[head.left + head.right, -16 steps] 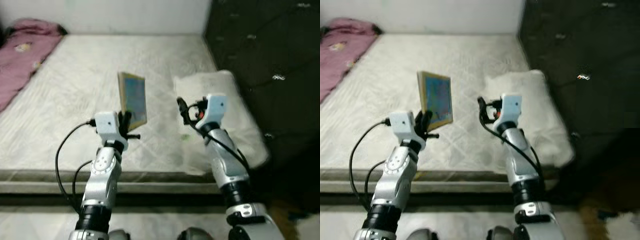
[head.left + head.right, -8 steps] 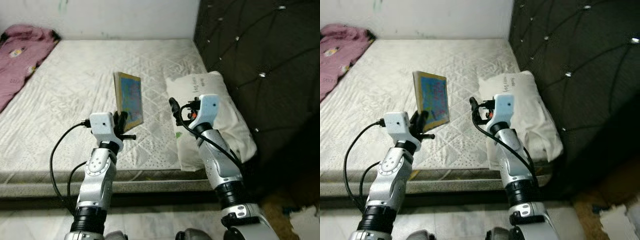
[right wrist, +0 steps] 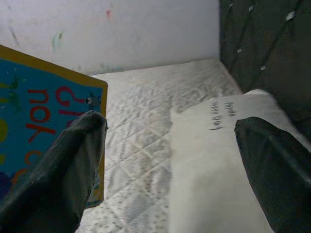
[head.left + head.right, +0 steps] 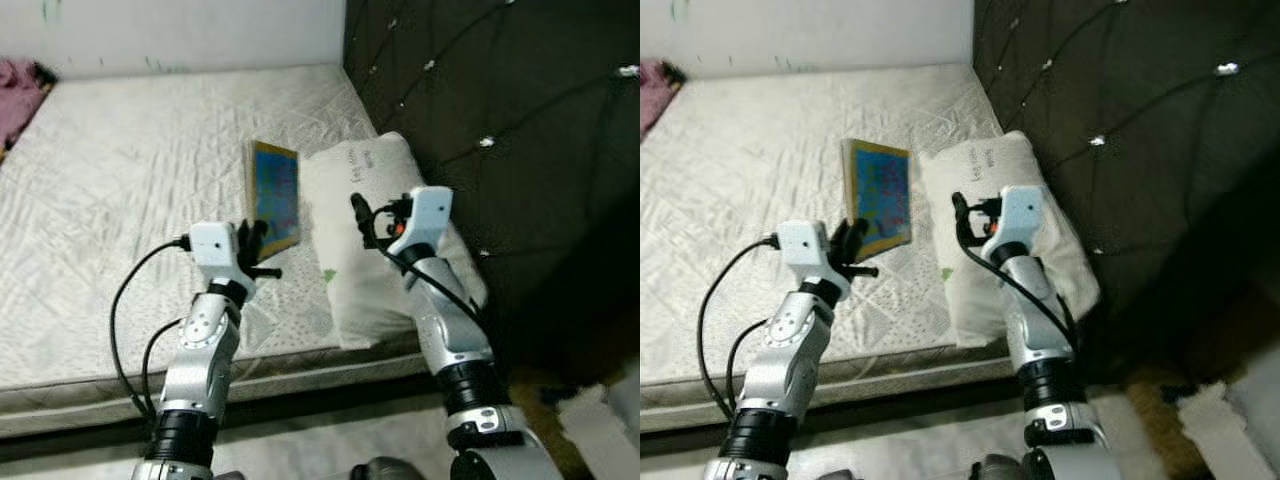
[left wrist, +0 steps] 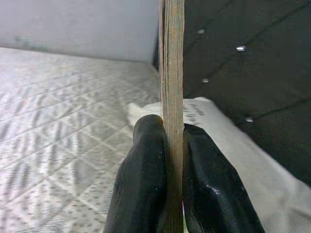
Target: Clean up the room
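A bare bedroom: a white quilted mattress (image 4: 130,190) on a low bed runs back to a pale wall, with a dark tufted headboard (image 4: 500,90) along the robot's right.

Nearest, both silver arms are bent up at the elbow over the front edge of the bed. The left tool (image 4: 252,243) is clamped on the lower edge of a thin, yellow-bordered blue picture book (image 4: 275,197). The left wrist view shows its two black fingers (image 5: 146,184) pressed against either cover, the book (image 5: 171,97) edge-on between them. It is carried upright and clear of the mattress, probably so it can be moved somewhere tidier.

The right tool (image 4: 368,213) is raised just beside the book at the same height, fingers (image 3: 73,165) spread wide and holding nothing, likely ready to steady it.

Behind it, a white rectangular pillow (image 4: 385,250) lies against the headboard. In the far left corner sits a pink crumpled cloth (image 4: 15,85).
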Motion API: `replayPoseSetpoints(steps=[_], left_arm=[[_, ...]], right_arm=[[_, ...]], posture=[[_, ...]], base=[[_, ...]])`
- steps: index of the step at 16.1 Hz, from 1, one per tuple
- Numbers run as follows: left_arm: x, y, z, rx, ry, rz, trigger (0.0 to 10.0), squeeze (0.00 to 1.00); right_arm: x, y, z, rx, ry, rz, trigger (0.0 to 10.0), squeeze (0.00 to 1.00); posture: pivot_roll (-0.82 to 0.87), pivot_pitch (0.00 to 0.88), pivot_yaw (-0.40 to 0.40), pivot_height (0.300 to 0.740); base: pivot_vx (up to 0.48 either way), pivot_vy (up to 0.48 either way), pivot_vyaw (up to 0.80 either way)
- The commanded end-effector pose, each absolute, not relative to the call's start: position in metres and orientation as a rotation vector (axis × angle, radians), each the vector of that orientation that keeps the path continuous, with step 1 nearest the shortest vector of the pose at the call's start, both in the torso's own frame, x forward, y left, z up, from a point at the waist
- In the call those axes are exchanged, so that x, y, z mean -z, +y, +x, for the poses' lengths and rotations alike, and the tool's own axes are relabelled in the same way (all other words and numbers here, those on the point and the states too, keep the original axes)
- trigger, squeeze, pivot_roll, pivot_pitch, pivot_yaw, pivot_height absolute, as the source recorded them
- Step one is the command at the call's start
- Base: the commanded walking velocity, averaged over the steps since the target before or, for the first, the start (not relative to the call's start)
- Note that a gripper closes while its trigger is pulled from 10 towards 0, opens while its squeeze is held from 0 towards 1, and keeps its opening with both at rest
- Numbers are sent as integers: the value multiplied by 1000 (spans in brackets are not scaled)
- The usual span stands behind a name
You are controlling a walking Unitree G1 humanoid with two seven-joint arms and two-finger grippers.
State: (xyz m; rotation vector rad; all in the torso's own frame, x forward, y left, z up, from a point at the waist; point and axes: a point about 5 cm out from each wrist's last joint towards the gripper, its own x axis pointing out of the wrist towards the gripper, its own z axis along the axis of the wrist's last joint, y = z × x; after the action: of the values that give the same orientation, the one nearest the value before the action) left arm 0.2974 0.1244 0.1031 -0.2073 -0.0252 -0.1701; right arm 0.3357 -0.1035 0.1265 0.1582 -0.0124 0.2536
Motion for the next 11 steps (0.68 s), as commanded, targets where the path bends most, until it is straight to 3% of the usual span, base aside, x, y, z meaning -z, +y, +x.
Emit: replayPoseSetpoints(steps=[1,6,11], left_arm=[[-115,128,301,153,-78,-199,10000,0],[-116,127,300,173,-92,-189,10000,0],[-117,126,300,177,-95,-191,10000,0]], right_arm=[[-131,-100,338,-273,-23,154,10000,0],[-133,-100,338,-279,-39,142,10000,0],[-131,-101,338,-266,-29,145,10000,0]], posture=[[-80,0,20,740],[-80,0,22,740],[-81,0,21,740]], base=[[0,0,0],[0,0,86],[314,0,406]])
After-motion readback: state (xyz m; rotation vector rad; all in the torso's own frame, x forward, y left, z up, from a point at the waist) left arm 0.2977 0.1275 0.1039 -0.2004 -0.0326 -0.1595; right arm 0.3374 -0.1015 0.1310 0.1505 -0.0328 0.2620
